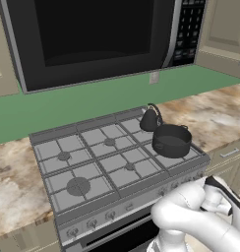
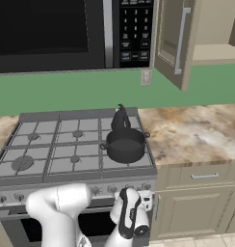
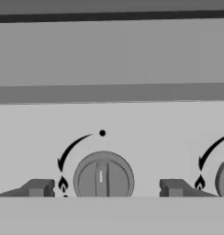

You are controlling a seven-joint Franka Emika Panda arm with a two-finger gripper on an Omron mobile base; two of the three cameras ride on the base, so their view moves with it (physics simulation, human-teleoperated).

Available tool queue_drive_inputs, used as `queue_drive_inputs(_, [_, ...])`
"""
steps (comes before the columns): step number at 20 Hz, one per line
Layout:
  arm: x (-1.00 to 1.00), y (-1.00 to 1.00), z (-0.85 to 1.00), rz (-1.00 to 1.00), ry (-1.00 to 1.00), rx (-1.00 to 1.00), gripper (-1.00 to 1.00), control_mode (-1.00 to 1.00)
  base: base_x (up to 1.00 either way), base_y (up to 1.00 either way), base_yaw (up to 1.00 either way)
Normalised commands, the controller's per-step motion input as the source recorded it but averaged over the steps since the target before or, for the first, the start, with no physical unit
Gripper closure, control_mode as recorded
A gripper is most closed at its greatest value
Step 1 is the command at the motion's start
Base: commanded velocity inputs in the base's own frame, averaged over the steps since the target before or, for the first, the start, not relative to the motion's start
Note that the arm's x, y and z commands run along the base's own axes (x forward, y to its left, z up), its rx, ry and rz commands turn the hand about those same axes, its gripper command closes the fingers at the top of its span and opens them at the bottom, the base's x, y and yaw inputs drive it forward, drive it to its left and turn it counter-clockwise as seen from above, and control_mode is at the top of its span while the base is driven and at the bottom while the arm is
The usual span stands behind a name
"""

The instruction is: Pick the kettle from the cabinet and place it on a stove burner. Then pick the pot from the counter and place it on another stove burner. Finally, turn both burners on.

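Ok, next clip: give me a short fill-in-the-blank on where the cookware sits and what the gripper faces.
1. The pot sits on the ____.
2. The kettle stands right ____ the pot.
3. The cabinet door hangs ____.
4. The gripper has its fingers on either side of a stove ____.
Missing words: stove; behind; open; knob.

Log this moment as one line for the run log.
kettle and pot: on stove burners | pincer: open, straddling a stove knob | burners: not yet on
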Motion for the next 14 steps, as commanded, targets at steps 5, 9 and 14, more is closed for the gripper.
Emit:
queue_drive_inputs(5, [0.1,0.04,-0.02,0.01,-0.05,0.0,1.0,-1.0,0.0,0.0,0.0])
queue_drive_inputs(9, [0.0,0.13,0.0,0.0,-0.08,0.0,1.0,-1.0,0.0,0.0,0.0])
queue_drive_inputs(14, [-0.1,0.22,0.13,0.0,-0.12,-0.03,1.0,-1.0,0.0,0.0,0.0])
